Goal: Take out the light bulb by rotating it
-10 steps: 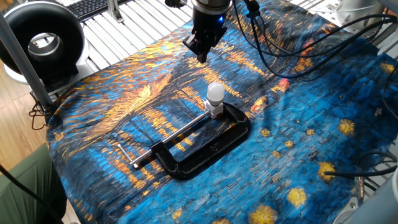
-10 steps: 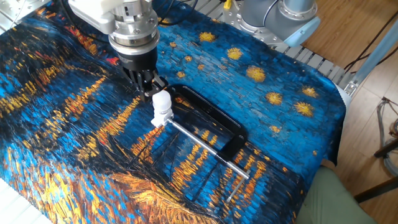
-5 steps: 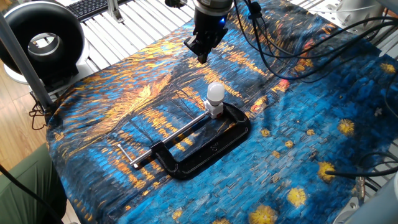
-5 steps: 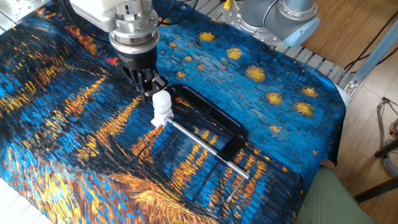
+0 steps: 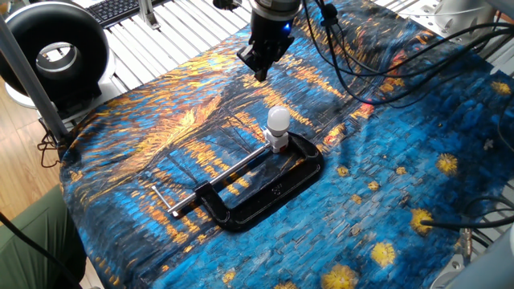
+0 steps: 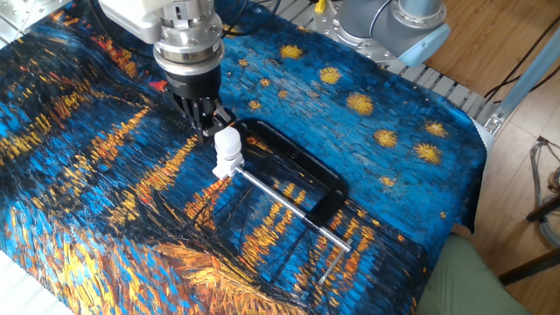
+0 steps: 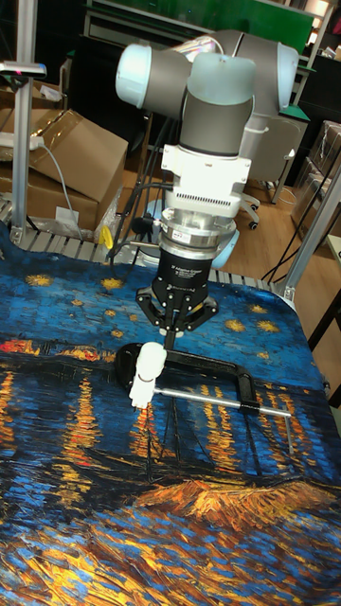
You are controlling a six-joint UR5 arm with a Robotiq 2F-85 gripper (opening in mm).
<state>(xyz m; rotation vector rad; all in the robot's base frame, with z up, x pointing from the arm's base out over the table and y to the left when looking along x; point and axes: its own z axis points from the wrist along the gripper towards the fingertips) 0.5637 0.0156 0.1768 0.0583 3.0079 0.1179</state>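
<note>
Light bulb: the light bulb point(image 5: 278, 120) stands upright just right of frame centre in one fixed view, its frosted globe on top and its narrow neck seated in a short white socket point(image 5: 278, 144).
Holder: the socket is pinched in a black C-clamp point(image 5: 277, 189) lying flat on the painted blue-and-orange cloth point(image 5: 161, 136); the clamp's screw rod point(image 5: 221, 177) runs toward the lower left.
Gripper: the gripper point(image 5: 260, 68) hangs in the upper middle of that view, above and beyond the bulb, touching nothing; in the tall fixed view point(image 7: 171, 327) it sits just upper right of the globe point(image 7: 150, 359).
Finger state: empty; the fingertips look drawn close together, but how far apart they stand is too small to tell.
Step in hand: by my reading, lining up over the bulb before any grasp.
Doing it well: centre the wrist axis on the globe, spread the fingers wider than it, descend straight, and close on its widest part, well above the socket.
Twist: turn about the bulb's own axis with light grip; off-centre turning would likely lever the socket in the clamp.
Risk: squeezing too hard could crack the globe; too soft and it will slip.
</note>
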